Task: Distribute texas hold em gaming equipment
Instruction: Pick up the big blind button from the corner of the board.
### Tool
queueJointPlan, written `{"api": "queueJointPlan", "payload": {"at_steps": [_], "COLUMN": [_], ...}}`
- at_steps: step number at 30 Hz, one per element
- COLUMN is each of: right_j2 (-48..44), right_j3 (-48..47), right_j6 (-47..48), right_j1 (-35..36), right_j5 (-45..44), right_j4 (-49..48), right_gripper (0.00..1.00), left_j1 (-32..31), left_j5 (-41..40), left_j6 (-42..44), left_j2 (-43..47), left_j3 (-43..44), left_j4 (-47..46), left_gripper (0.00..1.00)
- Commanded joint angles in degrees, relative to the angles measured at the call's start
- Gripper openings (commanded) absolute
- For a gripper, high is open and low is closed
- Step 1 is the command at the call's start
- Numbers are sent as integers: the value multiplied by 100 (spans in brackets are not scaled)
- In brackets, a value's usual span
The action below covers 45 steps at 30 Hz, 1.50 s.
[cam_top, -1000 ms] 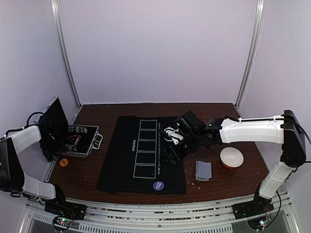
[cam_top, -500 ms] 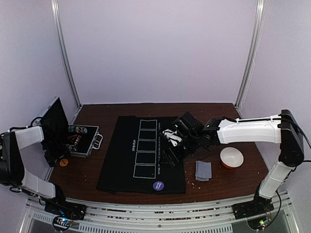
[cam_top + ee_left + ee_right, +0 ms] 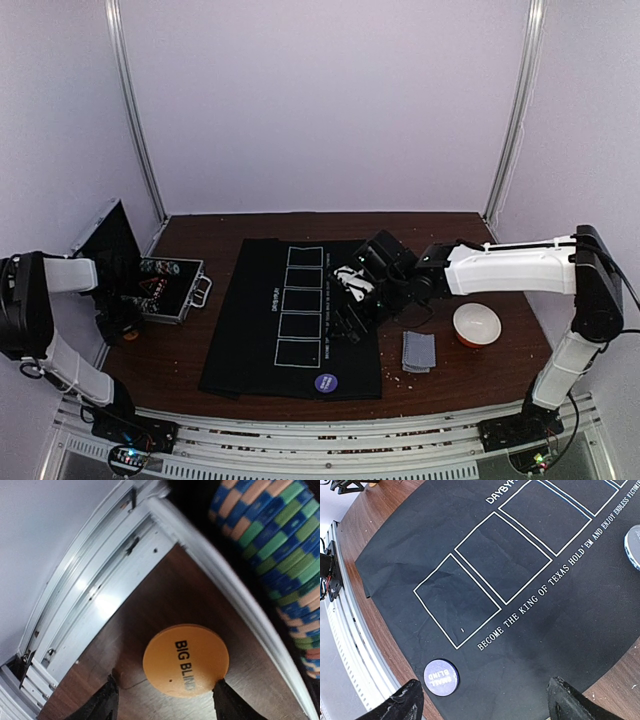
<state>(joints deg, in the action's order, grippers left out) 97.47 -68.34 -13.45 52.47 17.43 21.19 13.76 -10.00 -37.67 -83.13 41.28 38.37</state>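
The mat (image 3: 290, 315) lies mid-table (image 3: 230, 225). At its 9 o'clock is the case (image 3: 165, 290), chips (image 3: 280, 545) inside. The big-blind disc (image 3: 186, 660) lies on the table just outside the case. The small-blind disc (image 3: 325, 382) is on the mat at 6 o'clock. The cards (image 3: 419, 351) are at the mat's 3 o'clock, the bowl (image 3: 476, 323) at the cards' 2 o'clock.

A brown wooden counter (image 3: 225, 228) carries a black cloth mat (image 3: 250, 340) at its centre. The mat is printed with five white-outlined boxes in a row running from 12 to 6 o'clock, with a line of white lettering beside them. At 9 o'clock stands an open silver case (image 3: 165, 318), its dark lid (image 3: 108, 250) raised. At 3 o'clock, off the mat, sits a white bowl (image 3: 477, 322) with an orange outside. Pale crumbs (image 3: 392, 378) dot the counter toward 6 o'clock. Metal poles rise at 11 o'clock (image 3: 135, 120) and 1 o'clock (image 3: 516, 120).
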Motion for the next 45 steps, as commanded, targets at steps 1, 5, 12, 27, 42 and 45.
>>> {"api": "queueJointPlan", "payload": {"at_steps": [1, 5, 12, 27, 42, 45], "right_j2": [127, 159, 176, 154, 123, 123], "right_j3": [-200, -232, -270, -311, -400, -421], "right_j6": [1, -25, -86, -144, -244, -263], "right_j1": [-43, -43, -44, -38, -39, -40], "right_j5": [89, 108, 146, 155, 166, 187], "right_j4": [135, 165, 166, 243, 297, 301], "right_gripper": [87, 87, 87, 87, 86, 86], "left_j1": [-19, -16, -12, -16, -1176, -1652], "left_j5": [152, 202, 45, 678, 1304, 1379], "left_j6": [226, 364, 516, 453, -239, -467], "left_j2": [-240, -293, -327, -196, 236, 348], "left_j3": [-40, 67, 153, -349, -697, -754], "left_j4": [-600, -706, -917, -924, -380, -222], "left_gripper": [69, 70, 75, 51, 49, 49]}}
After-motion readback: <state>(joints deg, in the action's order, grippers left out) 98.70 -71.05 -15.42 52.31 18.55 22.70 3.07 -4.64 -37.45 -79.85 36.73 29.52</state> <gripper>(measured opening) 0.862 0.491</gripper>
